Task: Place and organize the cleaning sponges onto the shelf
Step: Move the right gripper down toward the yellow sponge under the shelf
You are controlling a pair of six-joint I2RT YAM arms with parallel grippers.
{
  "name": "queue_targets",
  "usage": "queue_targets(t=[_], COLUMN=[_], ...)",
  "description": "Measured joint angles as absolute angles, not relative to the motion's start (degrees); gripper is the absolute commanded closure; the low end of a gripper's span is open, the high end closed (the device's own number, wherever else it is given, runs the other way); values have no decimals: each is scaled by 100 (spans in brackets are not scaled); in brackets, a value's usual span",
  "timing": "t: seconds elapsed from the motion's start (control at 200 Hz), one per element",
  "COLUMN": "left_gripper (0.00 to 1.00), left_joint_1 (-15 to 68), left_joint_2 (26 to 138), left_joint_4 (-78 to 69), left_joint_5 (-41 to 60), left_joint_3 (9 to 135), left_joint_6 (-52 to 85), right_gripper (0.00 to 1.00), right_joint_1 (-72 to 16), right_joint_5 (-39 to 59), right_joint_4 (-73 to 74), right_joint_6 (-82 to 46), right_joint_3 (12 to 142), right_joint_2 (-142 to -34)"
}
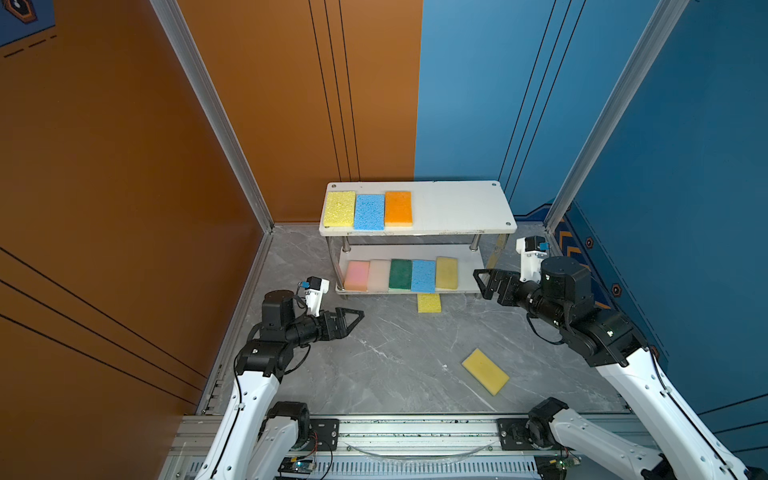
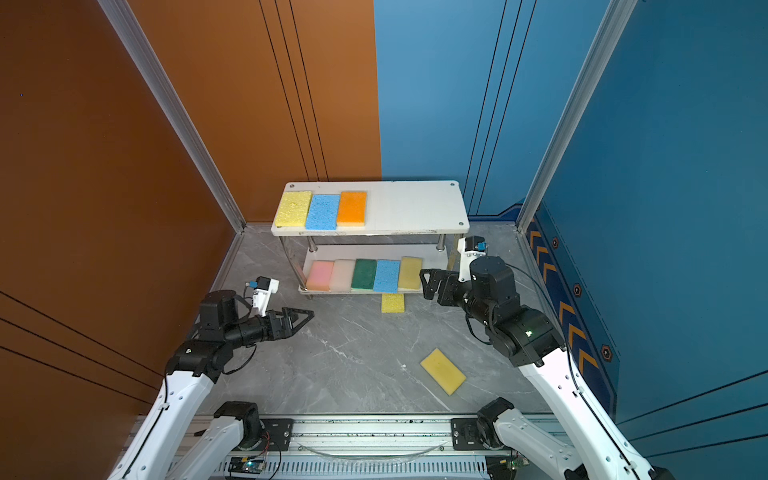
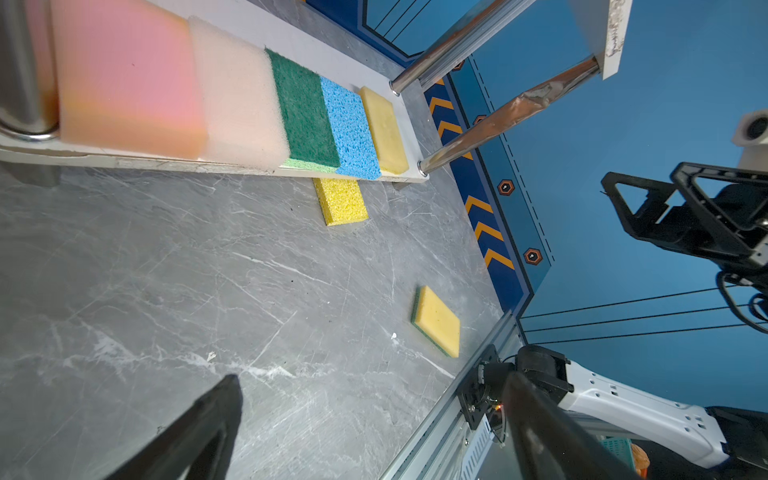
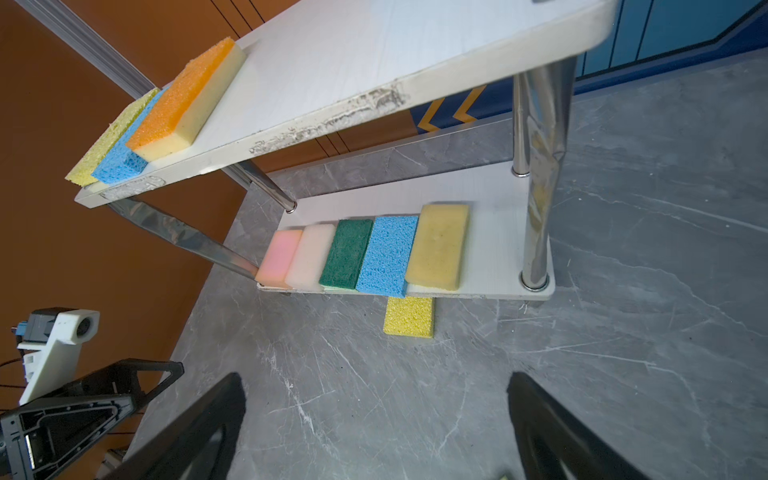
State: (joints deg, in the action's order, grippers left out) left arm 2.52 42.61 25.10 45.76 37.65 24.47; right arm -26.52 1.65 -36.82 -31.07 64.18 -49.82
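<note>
The left gripper and right gripper hang empty, jaws spread wide — eight sponges line the shelf (three above, five below), a yellow sponge pokes from under its lower board, a paler yellow sponge lies well apart on the table

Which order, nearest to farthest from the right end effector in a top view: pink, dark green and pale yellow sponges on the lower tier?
1. Pale yellow sponge, right end of the row, next to the right end effector.
2. Dark green sponge, mid-row.
3. Pink sponge, left end.
</note>
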Motion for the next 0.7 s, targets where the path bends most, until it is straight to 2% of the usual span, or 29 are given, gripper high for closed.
queue_targets(t=[0.23,0.696], left_gripper=[2,2], left_joint_1=[274,714], left_joint_2=[4285,4637], left_joint_4=[2296,2161], left_joint_5=[4768,4639], left_joint_3=[3723,3603], left_joint_6=[2587,2902], right_gripper=[0,0], right_joint_1=[-2473,-2473], right_joint_5=[172,449], right_joint_4=[-3632,-3271], right_joint_6=[-3721,-4755], right_joint_3=[5601,4324], right_joint_2=[-4670,-4733])
